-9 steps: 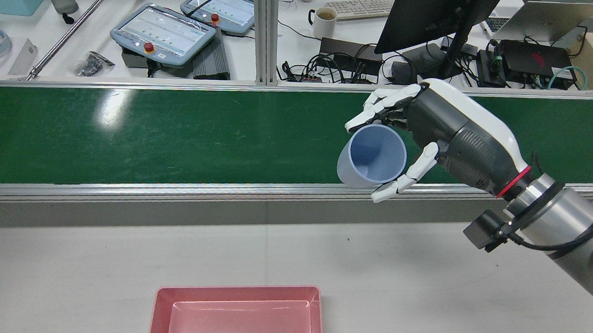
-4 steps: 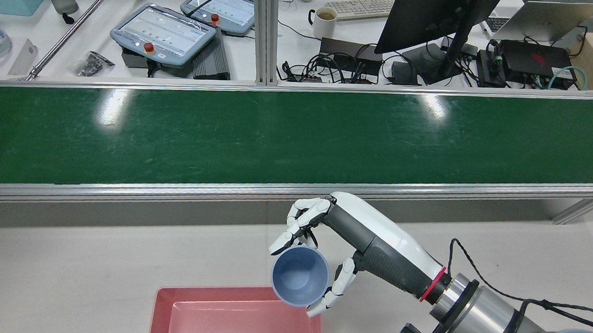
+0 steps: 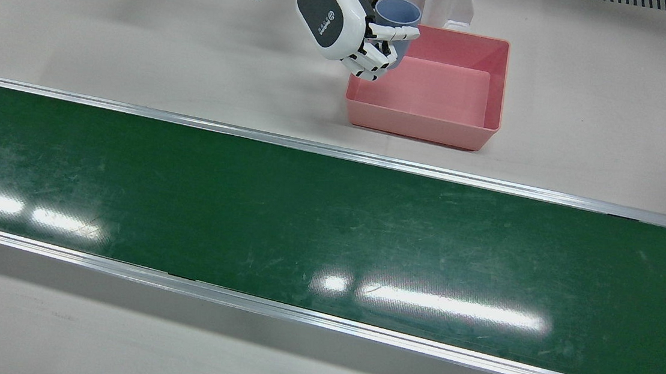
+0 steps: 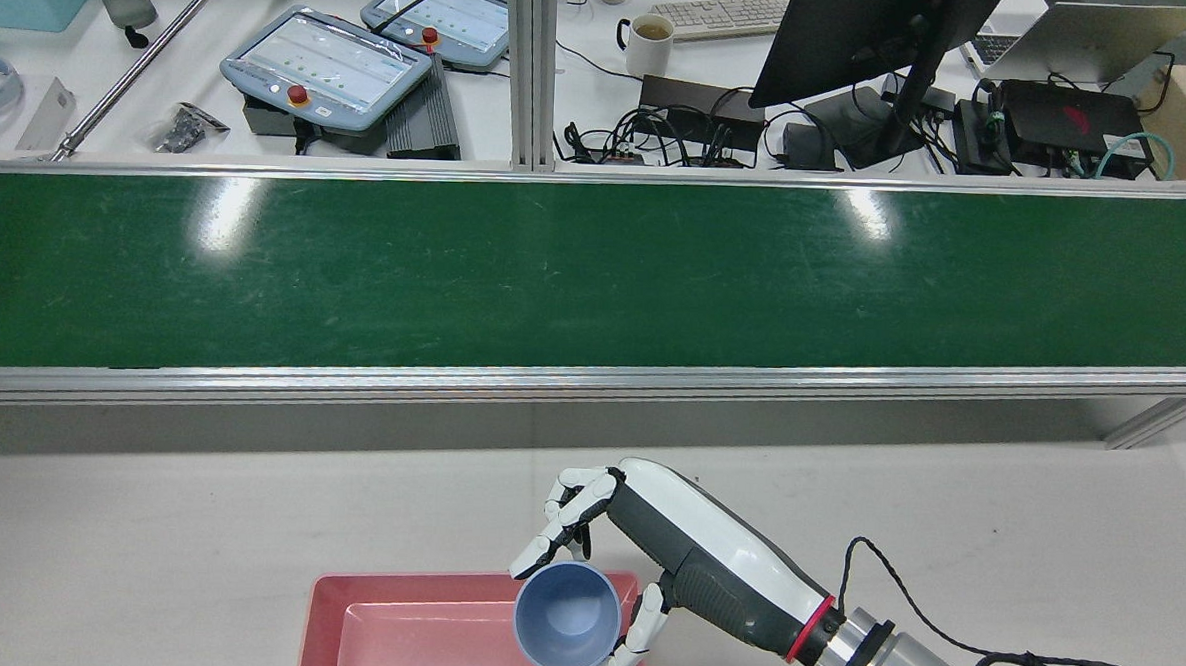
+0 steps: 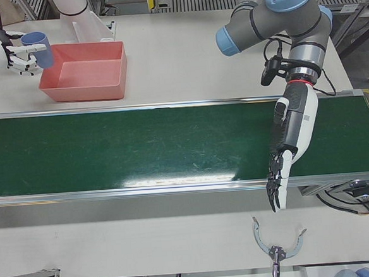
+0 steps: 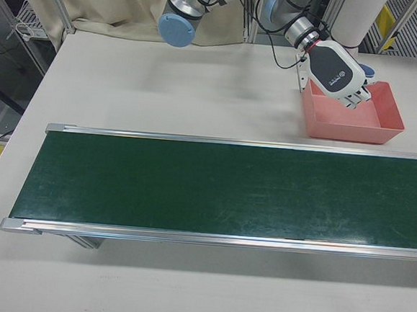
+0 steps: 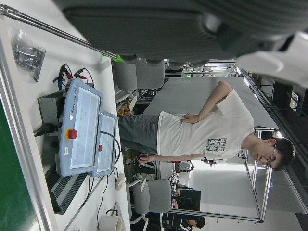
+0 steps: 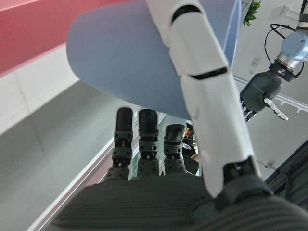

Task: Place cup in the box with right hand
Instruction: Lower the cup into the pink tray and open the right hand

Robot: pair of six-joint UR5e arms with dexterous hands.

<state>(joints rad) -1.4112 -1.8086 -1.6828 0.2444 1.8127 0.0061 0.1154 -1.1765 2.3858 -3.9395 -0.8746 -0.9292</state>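
Observation:
A pale blue cup (image 4: 566, 617) is tilted, its mouth toward the rear camera, in my right hand (image 4: 703, 568), which is shut on it. In the rear view the cup hangs over the right part of the pink box (image 4: 389, 644). In the front view the cup (image 3: 397, 13) and right hand (image 3: 330, 12) are at the box's (image 3: 438, 88) top-left corner. The right hand view shows the cup (image 8: 130, 57) close up, with one finger across it. My left hand (image 5: 290, 128) hangs over the belt's front edge, its fingers straight and empty.
The green conveyor belt (image 4: 556, 271) runs across the table between the box and a cluttered desk with teach pendants (image 4: 330, 61) and a mug (image 4: 652, 43). A person (image 7: 202, 130) stands beyond that desk. A metal clamp-like tool (image 5: 278, 249) lies on the table's front strip.
My right hand has carried the cup from above the belt back across the white table, and now holds it lower, over the pink box.

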